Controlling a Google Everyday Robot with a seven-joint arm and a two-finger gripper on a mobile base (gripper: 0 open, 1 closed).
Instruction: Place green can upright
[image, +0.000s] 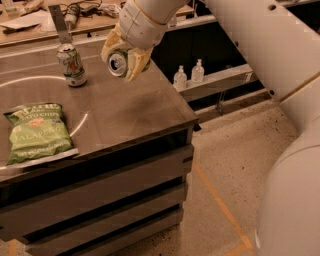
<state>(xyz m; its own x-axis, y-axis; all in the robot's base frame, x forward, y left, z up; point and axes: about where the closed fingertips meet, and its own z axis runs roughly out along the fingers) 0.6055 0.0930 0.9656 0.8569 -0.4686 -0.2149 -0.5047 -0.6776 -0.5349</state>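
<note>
Leftmost, a chip bag (37, 132) is lying flat on the steel table (135, 112). A whitish can (71, 65) is standing toward the table's back. Above the table's right rear corner, the gripper (124, 57) is clamping the green can (118, 63) sideways, off the tabletop. Two bottles (180, 78) are standing right of the table.

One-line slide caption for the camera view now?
The tool holds the green can tipped sideways above the table, near an upright whitish can and a green chip bag.

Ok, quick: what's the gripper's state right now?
Gripper: shut on the green can, held on its side above the far right part of the table, not yet set down.
</note>
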